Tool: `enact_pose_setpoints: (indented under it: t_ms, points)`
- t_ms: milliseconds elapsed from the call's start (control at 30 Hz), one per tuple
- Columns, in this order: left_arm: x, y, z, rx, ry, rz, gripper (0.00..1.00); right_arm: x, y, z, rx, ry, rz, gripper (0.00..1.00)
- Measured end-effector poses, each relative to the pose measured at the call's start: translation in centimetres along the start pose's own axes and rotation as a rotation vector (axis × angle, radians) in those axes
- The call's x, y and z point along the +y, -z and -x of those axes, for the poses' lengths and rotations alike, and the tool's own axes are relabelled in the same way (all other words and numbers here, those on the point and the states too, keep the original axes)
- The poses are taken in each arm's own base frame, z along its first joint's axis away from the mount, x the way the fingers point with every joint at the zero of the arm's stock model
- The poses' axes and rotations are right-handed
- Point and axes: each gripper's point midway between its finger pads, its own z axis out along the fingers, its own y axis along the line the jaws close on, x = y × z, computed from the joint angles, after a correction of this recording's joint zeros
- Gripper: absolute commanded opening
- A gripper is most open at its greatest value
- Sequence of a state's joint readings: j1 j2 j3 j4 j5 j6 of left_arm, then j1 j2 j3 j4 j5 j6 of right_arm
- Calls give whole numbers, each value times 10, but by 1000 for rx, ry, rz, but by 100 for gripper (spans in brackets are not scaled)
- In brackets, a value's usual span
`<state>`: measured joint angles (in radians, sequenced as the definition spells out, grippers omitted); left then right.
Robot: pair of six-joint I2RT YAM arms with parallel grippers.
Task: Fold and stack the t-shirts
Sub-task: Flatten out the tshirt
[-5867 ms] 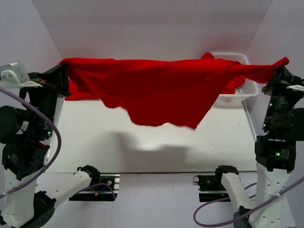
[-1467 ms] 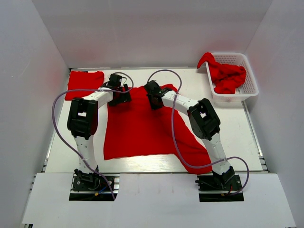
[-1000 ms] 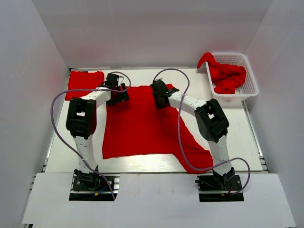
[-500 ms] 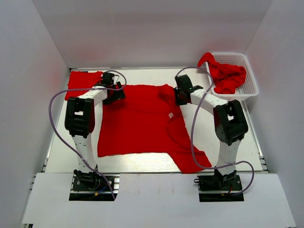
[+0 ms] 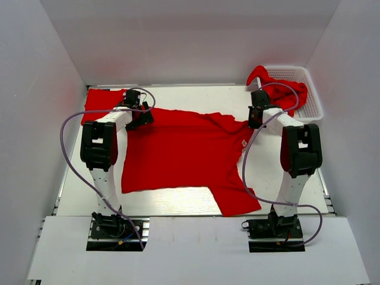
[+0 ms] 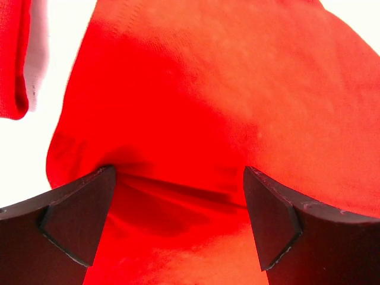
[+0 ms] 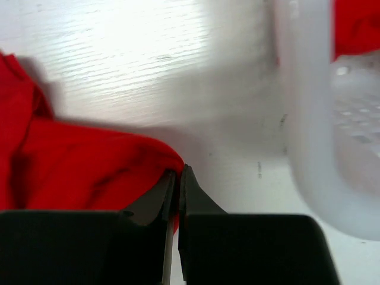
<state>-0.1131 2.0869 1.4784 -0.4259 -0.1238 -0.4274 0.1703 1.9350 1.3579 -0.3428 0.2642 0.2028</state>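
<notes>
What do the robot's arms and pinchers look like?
The left arm and right arm are white tubes with chunky black joints. A thin lilac cable loops along each. The jaws are black, flat-sided wedges narrowing to tips.

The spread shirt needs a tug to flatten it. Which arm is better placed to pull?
Right. The right gripper is shut on the far edge of the spread t-shirt beside the basket; the left gripper hangs open over the cloth, gripping nothing.
</notes>
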Motion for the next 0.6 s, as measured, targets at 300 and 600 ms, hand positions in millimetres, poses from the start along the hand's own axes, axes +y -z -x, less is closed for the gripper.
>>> enact_pose_setpoints:
  t_ms: [300,600]
  points:
    - [0,0,0,9,-17,-5,99,-2,-6,30,-18,-4,-8,39]
    - [7,-1,4,10,-30,-9,99,30,12,39,-40,102,197,90]
